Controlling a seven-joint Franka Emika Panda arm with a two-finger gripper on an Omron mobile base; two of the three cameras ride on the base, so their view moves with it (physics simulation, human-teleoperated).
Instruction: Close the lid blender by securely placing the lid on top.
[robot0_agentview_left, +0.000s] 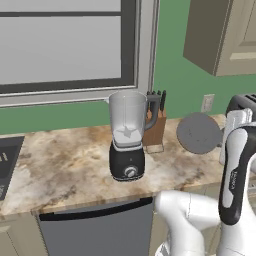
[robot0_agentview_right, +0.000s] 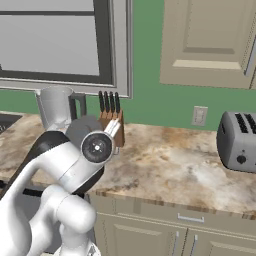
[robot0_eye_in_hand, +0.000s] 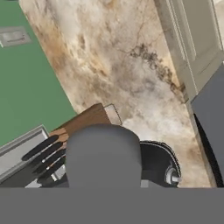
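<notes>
The blender (robot0_agentview_left: 128, 135) stands on the counter, its clear jar open at the top, on a black base with a silver dial. To its right the dark grey lid (robot0_agentview_left: 199, 132) hangs in the air, tilted on edge with its flat face toward the camera, about level with the jar's middle. My gripper (robot0_agentview_left: 220, 136) holds the lid at its right rim. In the hand view the lid (robot0_eye_in_hand: 103, 155) covers my fingertips, and the blender base (robot0_eye_in_hand: 159, 164) shows just beyond it. From the right, the lid (robot0_agentview_right: 82, 131) sits partly behind my arm, next to the jar (robot0_agentview_right: 56, 107).
A wooden knife block (robot0_agentview_left: 156, 127) stands right behind the blender, close to the lid. A toaster (robot0_agentview_right: 239, 140) sits at the counter's right end. A wall outlet (robot0_agentview_right: 199, 116) is on the green wall. Wall cabinets (robot0_agentview_right: 210, 40) hang above, and a dark panel (robot0_agentview_left: 7, 160) lies at the far left.
</notes>
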